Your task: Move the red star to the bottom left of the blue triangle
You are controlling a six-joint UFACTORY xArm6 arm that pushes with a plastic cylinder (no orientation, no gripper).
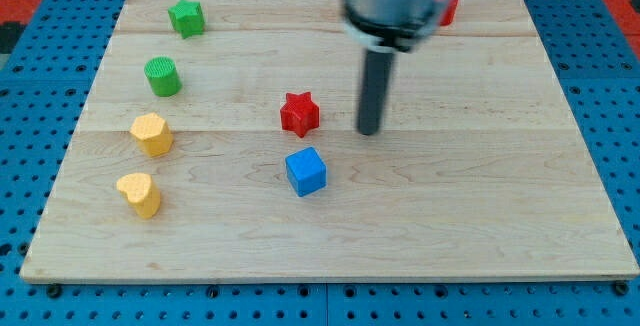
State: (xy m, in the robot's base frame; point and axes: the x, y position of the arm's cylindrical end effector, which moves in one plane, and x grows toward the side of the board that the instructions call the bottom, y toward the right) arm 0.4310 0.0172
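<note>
The red star sits near the middle of the worktop, just to the view's left of my tip with a small gap between them, and I carry no pincer to be apart or together, only this rod. The blue block, which looks cube-like to me, lies just below the star toward the bottom edge. I count one red star, one blue block, one more red block half hidden near the top right corner, two green blocks toward the top left corner, and two yellow blocks near the left edge.
</note>
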